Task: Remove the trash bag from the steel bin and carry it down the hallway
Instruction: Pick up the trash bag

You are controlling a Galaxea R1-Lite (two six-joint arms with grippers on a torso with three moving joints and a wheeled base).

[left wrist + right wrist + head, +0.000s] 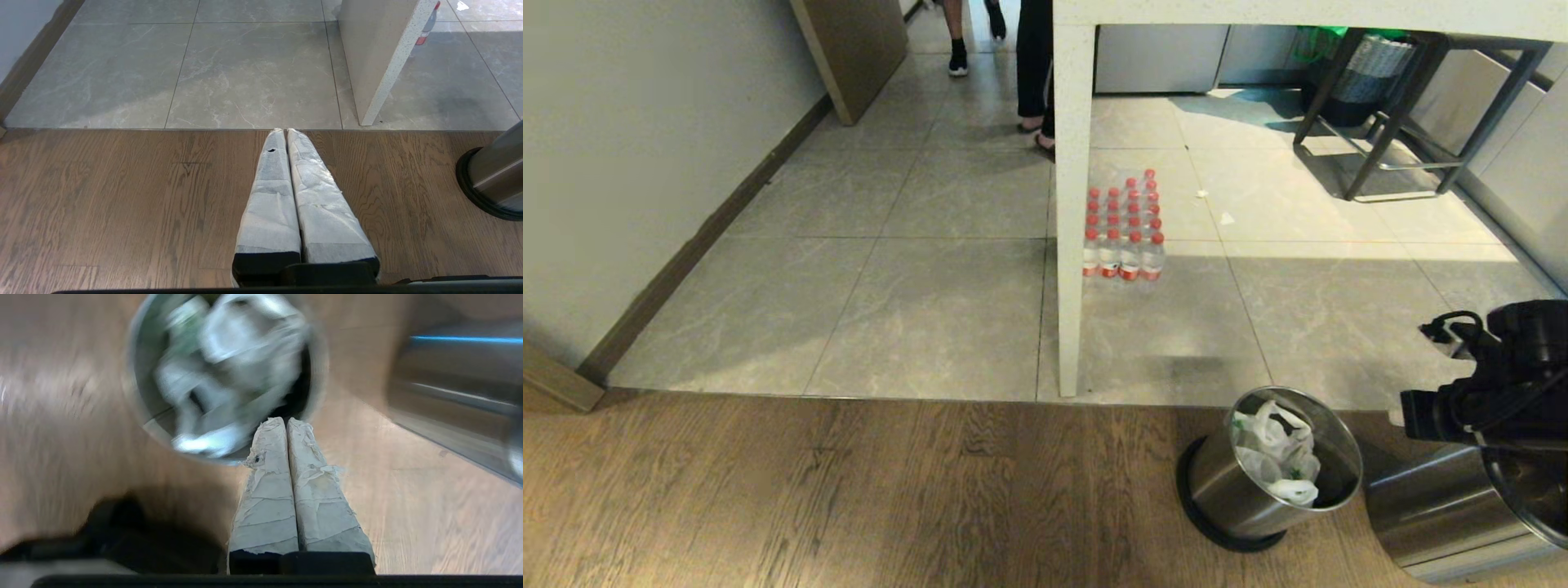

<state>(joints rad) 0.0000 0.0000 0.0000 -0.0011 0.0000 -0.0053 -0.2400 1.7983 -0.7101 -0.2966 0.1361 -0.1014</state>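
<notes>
The steel bin [1233,490] stands on the wooden floor at the lower right, with a black base. The white trash bag [1278,453] with green print lies crumpled inside it. My right arm [1486,384] reaches in from the right edge, beside the bin. In the right wrist view, my right gripper [286,420] is shut with nothing between its tape-wrapped fingers. Its tips hover over the bin's rim [139,396], just short of the bag [229,371]. My left gripper [284,130] is shut and empty, parked over the wooden floor, with the bin [494,175] off to one side.
A larger steel bin [1462,514] stands right beside the small one, under my right arm. Ahead are a white table leg [1072,204], a pack of water bottles [1123,233], a stool [1405,122] and people's legs [1035,73]. The grey-tiled hallway [890,245] runs ahead on the left.
</notes>
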